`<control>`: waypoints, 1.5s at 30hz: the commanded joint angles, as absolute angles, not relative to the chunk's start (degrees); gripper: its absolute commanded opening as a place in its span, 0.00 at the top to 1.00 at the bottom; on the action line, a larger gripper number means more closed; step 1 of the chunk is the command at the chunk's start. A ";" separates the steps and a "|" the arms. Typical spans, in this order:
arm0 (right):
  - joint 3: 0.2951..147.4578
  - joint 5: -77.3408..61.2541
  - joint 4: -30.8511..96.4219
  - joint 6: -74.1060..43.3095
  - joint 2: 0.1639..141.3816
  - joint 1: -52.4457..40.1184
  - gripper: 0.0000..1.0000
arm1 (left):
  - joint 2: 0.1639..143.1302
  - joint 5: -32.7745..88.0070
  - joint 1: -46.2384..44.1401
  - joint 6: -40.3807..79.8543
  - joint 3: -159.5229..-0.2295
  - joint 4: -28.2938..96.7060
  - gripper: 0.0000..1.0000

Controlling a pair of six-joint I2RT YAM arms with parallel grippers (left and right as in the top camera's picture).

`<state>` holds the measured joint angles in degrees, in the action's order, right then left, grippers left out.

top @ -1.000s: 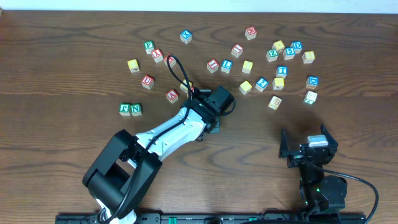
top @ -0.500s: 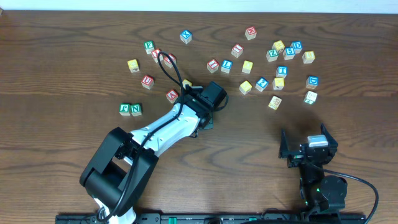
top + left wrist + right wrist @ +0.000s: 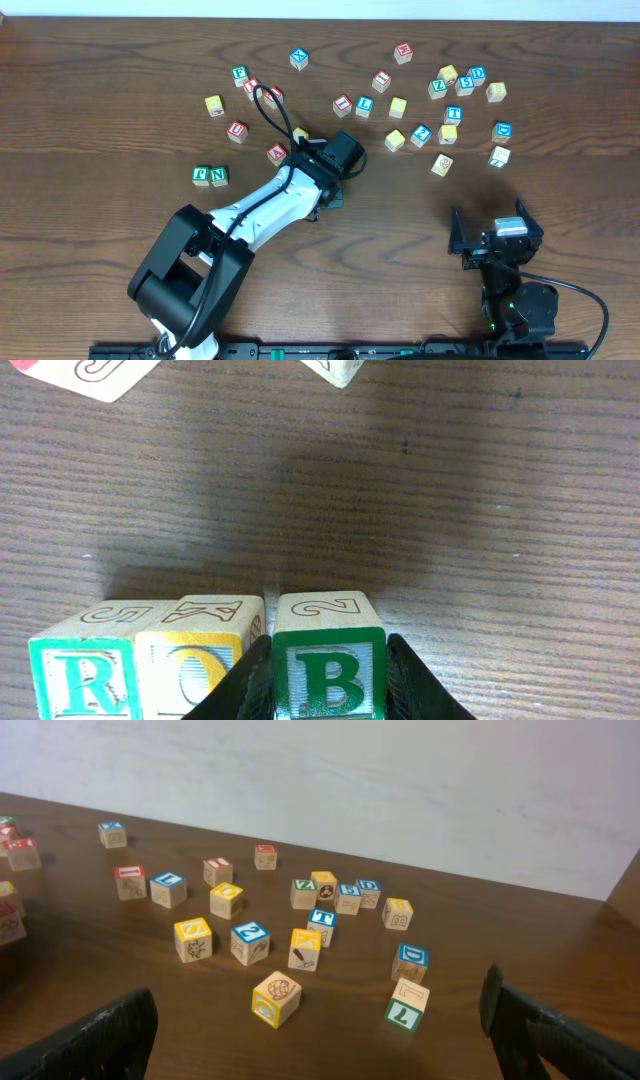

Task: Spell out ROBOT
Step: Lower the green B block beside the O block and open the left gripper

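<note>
In the left wrist view three letter blocks stand in a row on the wooden table: a teal R block (image 3: 80, 678), a yellow O block (image 3: 195, 672) and a green B block (image 3: 328, 672). My left gripper (image 3: 328, 695) is shut on the B block, one finger on each side, with a thin gap between B and O. In the overhead view the left gripper (image 3: 326, 196) and the row are hidden under the arm. My right gripper (image 3: 497, 243) is open and empty near the front right; it also shows in the right wrist view (image 3: 320, 1035).
Several loose letter blocks lie scattered across the far half of the table. A green 7 block (image 3: 404, 1004) and a yellow-edged block (image 3: 277, 998) lie nearest the right gripper. Green F and N blocks (image 3: 210, 175) sit at the left. A black cable (image 3: 275, 110) loops over red blocks.
One second ago the left wrist was a little further right and nearer; it has shifted slightly left, then held still. The right arm has not moved.
</note>
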<state>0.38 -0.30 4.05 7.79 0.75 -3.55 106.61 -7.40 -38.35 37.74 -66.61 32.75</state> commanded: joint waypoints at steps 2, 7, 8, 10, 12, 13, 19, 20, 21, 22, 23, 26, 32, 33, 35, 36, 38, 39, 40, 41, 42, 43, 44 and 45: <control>0.32 -0.56 4.32 7.35 0.75 -3.20 0.01 | 107.53 -4.89 -38.70 38.46 -65.19 33.80 0.92; 0.32 -0.58 4.34 7.35 0.75 -3.20 0.01 | 107.53 -4.89 -38.70 38.46 -65.21 33.80 0.87; 0.32 -0.58 4.32 7.35 0.75 -3.20 0.01 | 107.53 -4.89 -38.70 38.46 -65.19 33.80 0.86; 0.32 -0.58 4.32 7.35 0.75 -3.20 0.01 | 107.53 -4.67 -38.70 38.46 -65.19 33.80 0.86; 0.32 -0.58 4.32 7.35 0.75 -3.20 0.01 | 107.53 -3.77 -38.70 38.46 -65.19 33.76 0.86; 0.32 -0.58 4.34 7.35 0.75 -3.20 0.01 | 107.53 -3.60 -38.70 38.46 -65.19 33.76 0.86; 0.32 -0.58 4.34 7.35 0.75 -3.20 0.01 | 107.53 -3.44 -38.70 38.46 -65.19 33.74 0.86; 0.32 -0.58 4.32 7.35 0.75 -3.20 0.01 | 107.53 -3.42 -38.70 38.46 -65.19 33.74 0.86; 0.32 -0.58 4.34 7.35 0.75 -3.20 0.01 | 107.53 -3.44 -38.70 38.46 -65.19 33.74 0.83; 0.32 -0.58 4.34 7.35 0.75 -3.20 0.01 | 107.53 -3.44 -38.70 38.46 -65.19 33.71 0.76; 0.32 -0.58 4.34 7.35 0.75 -3.20 0.01 | 107.53 -3.44 -38.70 38.46 -65.19 33.71 0.73; 0.32 -0.58 4.34 7.35 0.75 -3.20 0.01 | 107.53 -3.44 -38.70 38.44 -65.19 33.71 0.68; 0.32 -0.58 4.32 7.35 0.75 -3.20 0.01 | 107.53 -3.46 -38.70 38.22 -65.21 32.88 0.67; 0.32 -0.58 4.32 7.35 0.75 -3.20 0.01 | 107.53 -3.46 -38.70 38.22 -65.21 32.86 0.67; 0.32 -0.58 4.32 7.35 0.75 -3.20 0.01 | 107.53 -3.46 -38.70 38.22 -65.21 32.88 0.67; 0.32 -0.58 4.32 7.35 0.75 -3.20 0.01 | 107.53 -3.46 -38.70 38.22 -65.21 32.86 0.67; 0.32 -0.58 4.34 7.35 0.75 -3.20 0.01 | 107.53 -3.46 -38.70 38.22 -65.21 32.82 0.66; 0.32 -0.58 4.34 7.35 0.75 -3.20 0.01 | 107.53 -3.46 -38.70 38.22 -65.21 32.80 0.61; 0.32 -0.58 4.34 7.35 0.75 -3.20 0.01 | 107.53 -3.46 -38.70 38.22 -65.21 32.77 0.57; 0.32 -0.58 4.32 7.35 0.75 -3.20 0.01 | 107.53 -3.46 -38.70 38.22 -65.21 32.71 0.56; 0.32 -0.58 4.32 7.35 0.75 -3.20 0.01 | 107.53 -3.46 -38.70 38.20 -65.21 32.64 0.57; 0.32 -0.58 4.32 7.35 0.75 -3.20 0.01 | 107.53 -3.46 -38.70 38.22 -65.21 32.62 0.56; 0.32 -0.58 4.34 7.35 0.75 -3.20 0.01 | 107.53 -3.46 -38.70 38.22 -65.21 32.64 0.56; 0.32 -0.58 4.32 7.35 0.75 -3.20 0.01 | 107.53 -3.46 -38.70 38.22 -65.21 32.64 0.56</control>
<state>0.38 -0.30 4.08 7.79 0.75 -3.55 106.56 -3.68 -38.52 37.91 -65.91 32.67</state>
